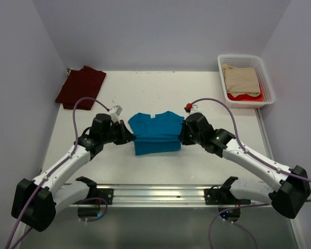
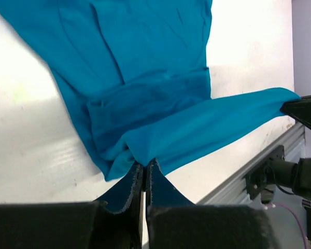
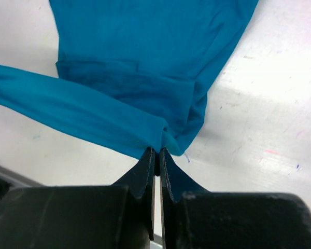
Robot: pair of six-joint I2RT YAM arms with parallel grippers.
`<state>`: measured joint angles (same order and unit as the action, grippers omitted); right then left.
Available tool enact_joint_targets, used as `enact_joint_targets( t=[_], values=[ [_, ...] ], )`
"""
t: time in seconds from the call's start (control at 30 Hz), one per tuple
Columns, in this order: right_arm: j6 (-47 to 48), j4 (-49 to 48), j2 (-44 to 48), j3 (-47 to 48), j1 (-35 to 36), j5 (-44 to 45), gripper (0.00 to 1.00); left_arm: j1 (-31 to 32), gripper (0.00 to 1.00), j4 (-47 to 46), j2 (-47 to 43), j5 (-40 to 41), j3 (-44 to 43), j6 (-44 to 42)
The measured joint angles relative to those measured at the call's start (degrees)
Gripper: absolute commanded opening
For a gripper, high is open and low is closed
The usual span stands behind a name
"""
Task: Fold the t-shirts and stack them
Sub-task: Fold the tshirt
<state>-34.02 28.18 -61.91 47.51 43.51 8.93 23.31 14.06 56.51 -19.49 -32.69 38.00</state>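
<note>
- Teal shirt (image 1: 155,132) lying between the two claws, collar on the far side of them, body flat on the worktop (image 1: 145,93).
- Caught at both near corners of the hem: one corner in the left claw (image 1: 128,136), pressed together on the cloth, the other in the right claw (image 1: 182,134), likewise pressed together on the cloth.
- Hem raised off the worktop and drawn out as a band from claw to claw, hanging above the lower body of the shirt in both wrist views.
- Judged as mid-fold: bottom half lifted for laying over toward the collar, not yet set down.
- Sleeves: hard to tell whether tucked in or not.
- Maroon shirt (image 1: 81,85) well apart, far off to the left of the left claw, in the back corner of the worktop. Looks roughly folded and flat, touched by neither claw.
- Left to do, by the look of things: lay the teal hem down, perhaps fold once more, then set one shirt upon the other. No stack yet.
- Basket (image 1: 251,103) far beyond the right claw, off to its right, holding beige and red cloth. Cannot tell whether part of the job.
</note>
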Motion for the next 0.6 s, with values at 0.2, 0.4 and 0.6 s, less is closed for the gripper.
enact_joint_targets(
  t=[0.2,0.4,0.6],
  values=[
    [3.4,-2.1,-8.0,5.3,-3.0,3.0,0.00,-1.5,0.00,-4.5,7.1,2.4,-5.1,-1.7],
    [6.4,-5.2,-17.4,11.2,-6.8,3.5,0.00,-3.4,0.00,-8.1,15.4,3.4,-9.3,-2.4],
    [8.7,-7.0,-29.9,19.4,-10.5,2.7,0.00,-5.8,0.00,-11.7,27.4,3.4,-14.3,-3.3]
  ],
)
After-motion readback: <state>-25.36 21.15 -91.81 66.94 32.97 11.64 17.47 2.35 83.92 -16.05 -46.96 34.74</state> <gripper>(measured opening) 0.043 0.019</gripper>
